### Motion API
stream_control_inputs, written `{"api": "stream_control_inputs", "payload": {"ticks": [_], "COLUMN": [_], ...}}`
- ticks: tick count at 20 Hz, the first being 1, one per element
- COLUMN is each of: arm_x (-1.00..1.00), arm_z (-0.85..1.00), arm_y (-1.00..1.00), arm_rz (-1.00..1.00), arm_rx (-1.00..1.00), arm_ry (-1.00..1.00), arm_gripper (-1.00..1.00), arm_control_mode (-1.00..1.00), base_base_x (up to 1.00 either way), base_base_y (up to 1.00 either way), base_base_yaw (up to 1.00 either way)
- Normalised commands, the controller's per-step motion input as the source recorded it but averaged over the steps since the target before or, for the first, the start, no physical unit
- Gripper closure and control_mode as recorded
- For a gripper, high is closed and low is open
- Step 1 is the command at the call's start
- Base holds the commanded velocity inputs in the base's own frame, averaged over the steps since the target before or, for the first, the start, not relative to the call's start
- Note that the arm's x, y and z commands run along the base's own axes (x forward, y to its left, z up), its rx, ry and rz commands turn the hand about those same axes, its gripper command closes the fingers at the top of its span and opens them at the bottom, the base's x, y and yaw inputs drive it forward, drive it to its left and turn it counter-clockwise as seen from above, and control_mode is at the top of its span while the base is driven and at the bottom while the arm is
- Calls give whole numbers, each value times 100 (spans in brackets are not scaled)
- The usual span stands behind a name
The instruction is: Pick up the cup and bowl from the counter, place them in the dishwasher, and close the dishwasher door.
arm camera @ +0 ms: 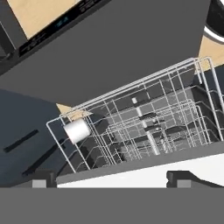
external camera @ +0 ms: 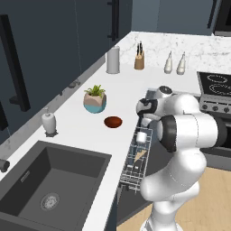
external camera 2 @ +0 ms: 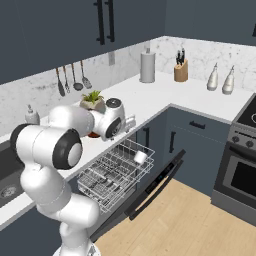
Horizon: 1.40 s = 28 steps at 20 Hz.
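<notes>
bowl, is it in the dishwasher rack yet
No, the bowl sits on the counter near the plant pot; the rack holds the cup.

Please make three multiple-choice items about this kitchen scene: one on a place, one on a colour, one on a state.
1. Where is the cup?
A. in the sink
B. in the dishwasher's wire rack
C. on the stove

2. What colour is the bowl on the counter?
A. dark reddish-brown
B. yellow
C. bright green

3. How is the dishwasher door?
A. shut
B. removed
C. dropped open

Answers: 1 B, it lies at the rack's corner; 2 A, seen beside the plant pot; 3 C, the panel hangs down below the pulled-out rack.
</notes>
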Motion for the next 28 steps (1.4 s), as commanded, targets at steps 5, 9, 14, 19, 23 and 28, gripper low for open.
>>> {"api": "stream_control_inputs", "payload": {"ticks": [5, 9, 14, 19, 23, 28], "arm_x": [2, 16, 31, 43, 43, 25], "arm_z": [25, 14, -1, -21, -17, -25], "arm_y": [69, 45, 29, 14, 31, 37], "arm_rz": [30, 42, 53, 55, 38, 33], "arm_rx": [-3, 0, -3, -13, -24, -31], "arm_ry": [2, 0, 0, -1, -3, -9], "arm_gripper": [-100, -100, -100, -100, -100, -100], "arm_control_mode": [-100, -100, -100, -100, -100, -100], "base_base_x": [0, 0, 0, 0, 0, 0], "base_base_y": [0, 0, 0, 0, 0, 0], "base_base_yaw": [0, 0, 0, 0, 0, 0]}}
